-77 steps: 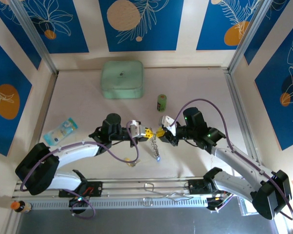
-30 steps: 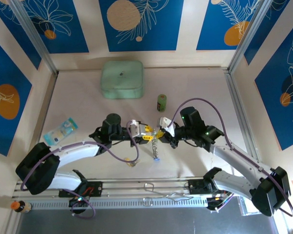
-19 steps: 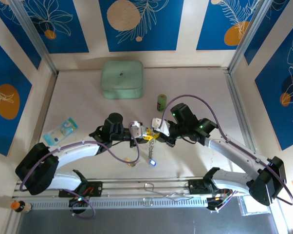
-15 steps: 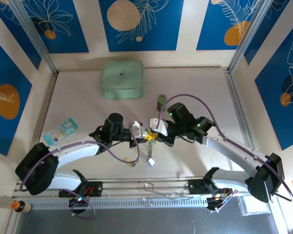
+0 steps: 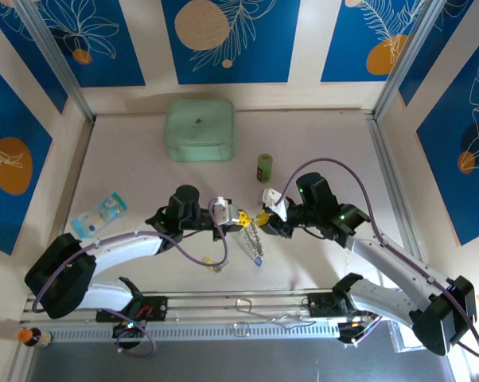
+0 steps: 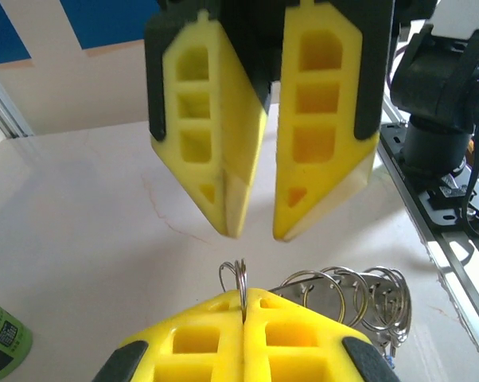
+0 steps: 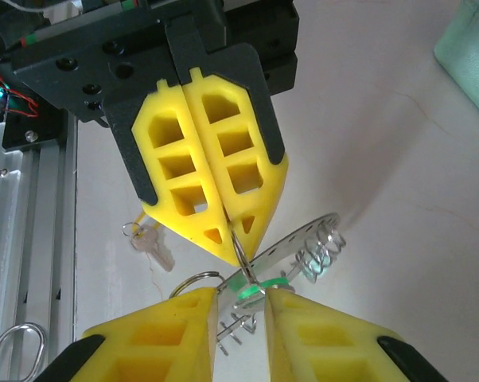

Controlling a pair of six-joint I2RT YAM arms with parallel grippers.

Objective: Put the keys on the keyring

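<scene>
Pinching keyring (image 7: 299,237) with left end effector (image 6: 243,301); right end effector (image 7: 241,306) spread, close by green key (image 7: 249,290). Risks wire twisting loose under a nudge, key dropping onto tabletop (image 7: 383,159).

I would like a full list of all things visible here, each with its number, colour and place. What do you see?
box: one, mint green, far side of the table
small can: one, green, upright, right of the box
packet: one, light blue, left side of the table
bottle: one, orange cap, near-left corner beside the rail
keyring: one, silvery, coiled look, hanging from the left hand over the middle of the table
keys: number unclear, green and blue bits show, on the keyring
loose key: one, silvery, lying on the table near the left arm
left hand: yellow fingers, shut on the keyring
right hand: yellow fingers, slightly apart, facing the left hand
</scene>
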